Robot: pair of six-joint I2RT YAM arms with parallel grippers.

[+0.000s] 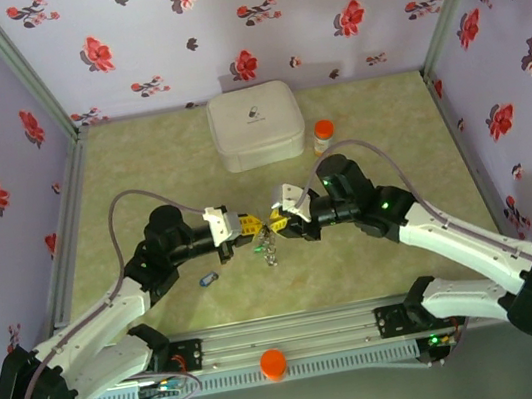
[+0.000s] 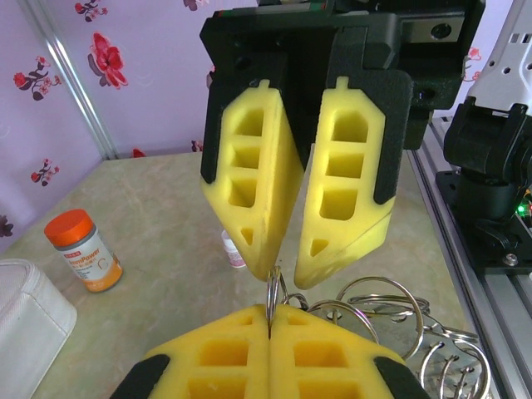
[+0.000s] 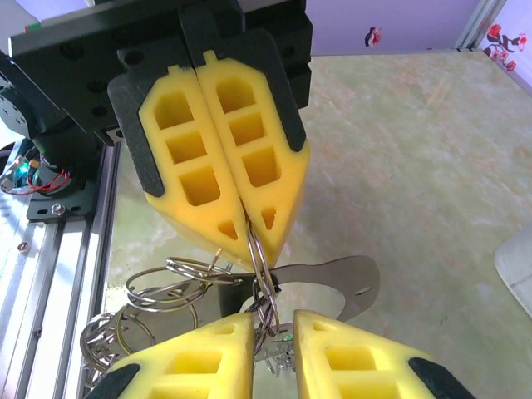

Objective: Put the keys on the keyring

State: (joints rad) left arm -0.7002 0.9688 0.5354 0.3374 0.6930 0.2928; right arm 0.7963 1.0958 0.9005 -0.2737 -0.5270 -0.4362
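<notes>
Nearest the arm bases, well apart from the white square case and off to its left, one blue-headed key lies flat on the counter. Its long axis runs roughly across the counter, and it is too small to tell which end is the blade. Farther in, straight before the case's near edge, the two pincers meet tip to tip. The left pincer is clenched on the top loop of the keyring, which stands on edge as a thin line between the pads. The right pincer has its jaws a little parted around that same loop, released rather than biting, as far as I can judge. From the pinch the rest of the keyring hangs as a chain of loops, its long axis near upright and pointing down at the counter. A flat grey metal tab juts sideways from it. The step looks like prising the loop open: the left should hold firm while the right takes the wire close beside the pinch, so the floppy chain cannot twist. Just right of the case stands an orange-capped bottle.
</notes>
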